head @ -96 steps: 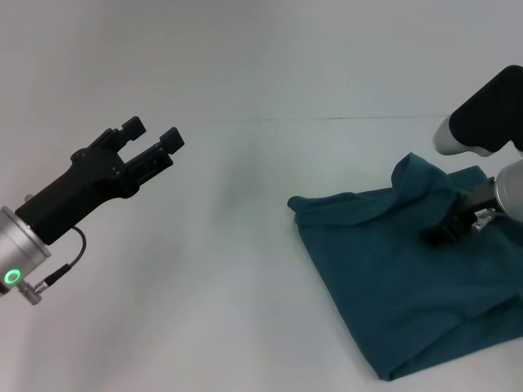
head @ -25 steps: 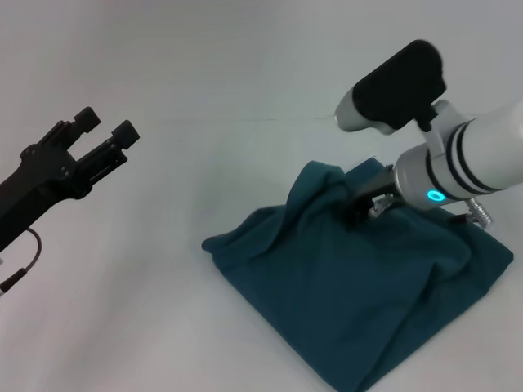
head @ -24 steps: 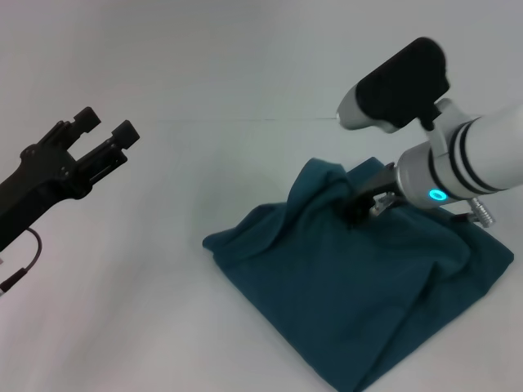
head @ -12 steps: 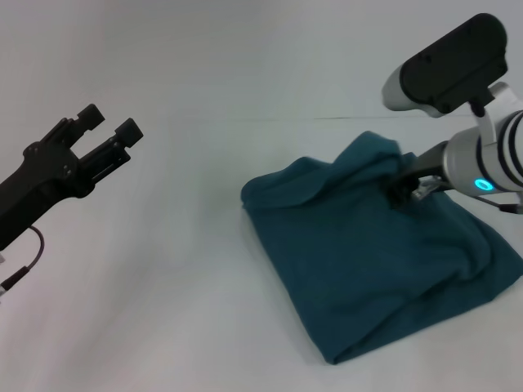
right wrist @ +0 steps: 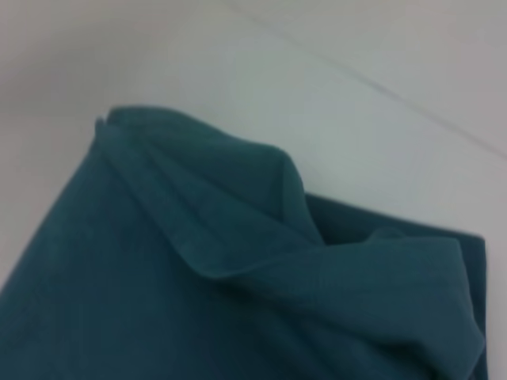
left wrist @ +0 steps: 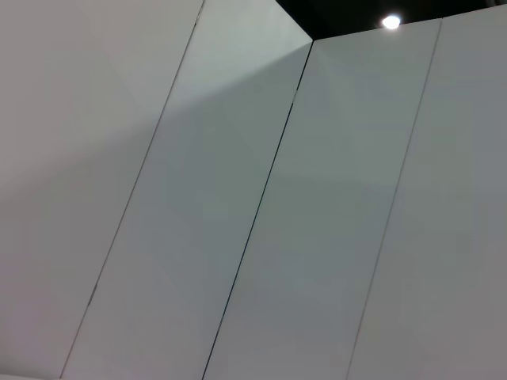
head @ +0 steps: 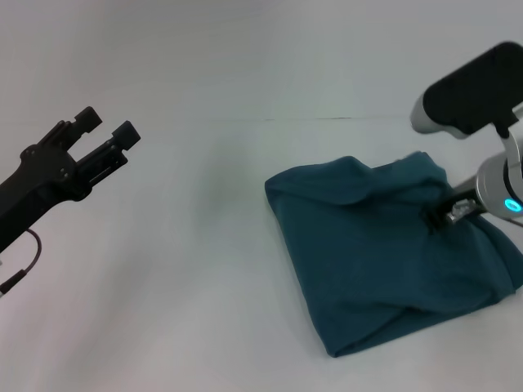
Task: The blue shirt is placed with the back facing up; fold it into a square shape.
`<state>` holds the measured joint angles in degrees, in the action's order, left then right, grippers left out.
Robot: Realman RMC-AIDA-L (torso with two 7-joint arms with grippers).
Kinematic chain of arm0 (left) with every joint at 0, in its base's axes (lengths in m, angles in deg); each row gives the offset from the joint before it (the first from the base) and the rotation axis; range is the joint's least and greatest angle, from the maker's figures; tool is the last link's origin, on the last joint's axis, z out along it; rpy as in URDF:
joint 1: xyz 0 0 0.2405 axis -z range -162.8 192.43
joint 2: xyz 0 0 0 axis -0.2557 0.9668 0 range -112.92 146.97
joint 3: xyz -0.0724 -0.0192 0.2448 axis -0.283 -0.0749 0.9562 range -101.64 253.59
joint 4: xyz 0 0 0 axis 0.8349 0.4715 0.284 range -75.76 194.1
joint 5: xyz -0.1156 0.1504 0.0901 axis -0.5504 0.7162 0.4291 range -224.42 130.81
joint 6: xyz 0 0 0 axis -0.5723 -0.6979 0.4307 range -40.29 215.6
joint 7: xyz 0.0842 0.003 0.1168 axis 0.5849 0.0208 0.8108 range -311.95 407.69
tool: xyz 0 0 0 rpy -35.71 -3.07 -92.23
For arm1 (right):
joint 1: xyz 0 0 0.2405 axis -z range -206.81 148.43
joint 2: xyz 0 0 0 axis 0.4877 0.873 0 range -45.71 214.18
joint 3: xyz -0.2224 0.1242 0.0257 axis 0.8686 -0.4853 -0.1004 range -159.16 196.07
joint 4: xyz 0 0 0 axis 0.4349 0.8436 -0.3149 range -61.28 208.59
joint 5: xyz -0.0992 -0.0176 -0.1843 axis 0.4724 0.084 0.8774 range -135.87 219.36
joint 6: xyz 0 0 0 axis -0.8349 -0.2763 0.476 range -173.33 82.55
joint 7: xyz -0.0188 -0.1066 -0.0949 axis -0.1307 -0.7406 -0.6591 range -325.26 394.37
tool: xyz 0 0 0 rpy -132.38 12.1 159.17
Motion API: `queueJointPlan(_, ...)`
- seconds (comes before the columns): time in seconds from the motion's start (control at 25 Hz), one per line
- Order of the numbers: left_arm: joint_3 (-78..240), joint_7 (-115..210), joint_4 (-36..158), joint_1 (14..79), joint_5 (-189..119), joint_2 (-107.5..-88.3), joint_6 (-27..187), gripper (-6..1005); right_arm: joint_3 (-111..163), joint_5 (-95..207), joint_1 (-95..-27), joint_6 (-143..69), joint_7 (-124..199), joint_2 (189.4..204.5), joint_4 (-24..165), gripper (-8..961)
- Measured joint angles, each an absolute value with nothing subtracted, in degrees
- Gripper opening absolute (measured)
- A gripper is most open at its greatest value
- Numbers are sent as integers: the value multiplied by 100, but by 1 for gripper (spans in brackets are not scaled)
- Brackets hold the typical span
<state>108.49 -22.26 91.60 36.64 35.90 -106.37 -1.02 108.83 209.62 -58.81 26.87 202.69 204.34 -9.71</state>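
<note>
While pinched by right tool, blue shirt.

Even, diffuse brightness washes the white bench with only faint shadows, a small ceiling lamp glares, and the right wrist view is softly blurred.

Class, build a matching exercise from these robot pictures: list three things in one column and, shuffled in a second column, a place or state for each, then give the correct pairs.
Column one:
1. left hand
2. right hand
3. blue shirt

Column two:
A. lying partly folded and rumpled on the white table
B. raised in the air on the robot's left, fingers apart, holding nothing
C. pressed into the fabric near the shirt's far edge

Pairs: 1-B, 2-C, 3-A
</note>
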Motion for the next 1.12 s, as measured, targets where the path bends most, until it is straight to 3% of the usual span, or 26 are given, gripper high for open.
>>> queueJointPlan(0.28, 10878, -2223, 9160, 3694, 3590, -10638, -105, 887, 10858, 20968, -5946, 2122, 20143, 20415, -424, 76)
queueJointPlan(0.52, 10874, -2219, 9160, 3682, 3590, -10637, -131, 887, 10742, 20979, -5954, 1526, 20074, 20405, -170, 182)
queueJointPlan(0.84, 10851, -2226, 9160, 3662, 3590, -10638, -220, 887, 10684, 20980, -5800, 1468, 20026, 20401, -516, 415)
queueJointPlan(1.04, 10849, -2227, 9160, 3661, 3590, -10638, -272, 887, 10448, 20979, -5578, 1537, 20025, 20402, -1008, 626)
queueJointPlan(1.12, 10848, -2227, 9160, 3661, 3590, -10637, -305, 887, 10360, 20976, -5523, 1600, 20014, 20403, -1146, 622)
